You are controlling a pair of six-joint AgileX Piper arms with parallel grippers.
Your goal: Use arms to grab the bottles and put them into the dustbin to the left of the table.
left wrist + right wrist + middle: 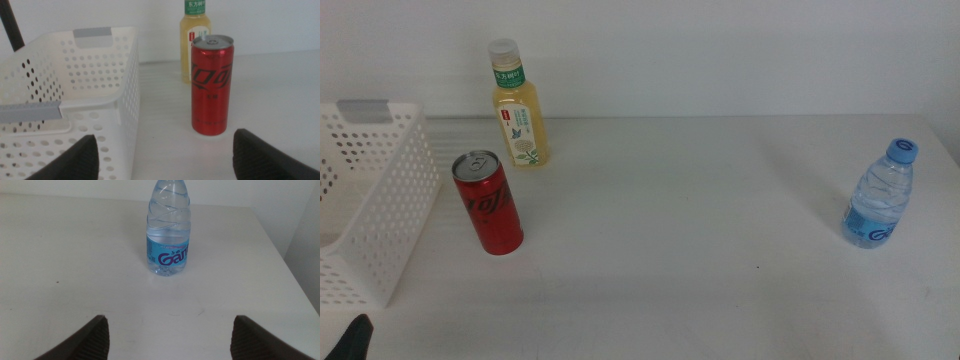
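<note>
Left hand open, near red can; apart.

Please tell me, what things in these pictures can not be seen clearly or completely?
- Water bottle: cap cut off by the right wrist picture's edge.
- Yellow-drink bottle: cap cut off, lower part behind the red can, left wrist view.
- Dustbin: left part outside the middle view.

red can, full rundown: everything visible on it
The red soda can is slim and tall, looks like glossy metal, with a silver top, its pull tab seemingly unopened, and dark lettering down its side. It stands upright on the white table, just right of the white perforated dustbin, apart from it, and in front of the yellow-drink bottle. Nothing grips it; the left end effector, jaws open, faces it from nearby.
</note>
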